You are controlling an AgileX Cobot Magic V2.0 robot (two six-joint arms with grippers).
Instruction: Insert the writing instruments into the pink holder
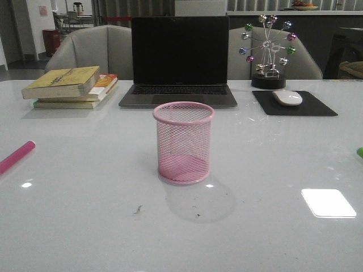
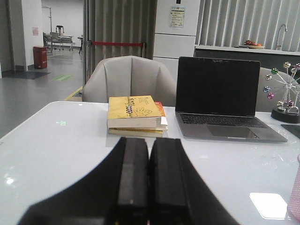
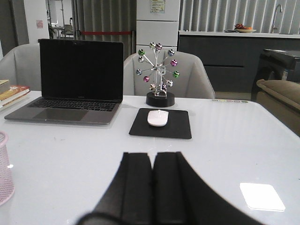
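I see the pink holder (image 1: pixel 184 143) standing upright and empty mid-table, in front of the laptop (image 1: pixel 179 59). The pink pen (image 1: pixel 17 156) lies at the table's left edge, and a sliver of the green pen (image 1: pixel 359 152) shows at the right edge — both well apart from the holder. The left gripper (image 2: pixel 149 180) and right gripper (image 3: pixel 152 187) are both closed on nothing.

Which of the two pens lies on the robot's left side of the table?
The pink pen, at the left table edge; only a green tip of the other shows at the right edge.
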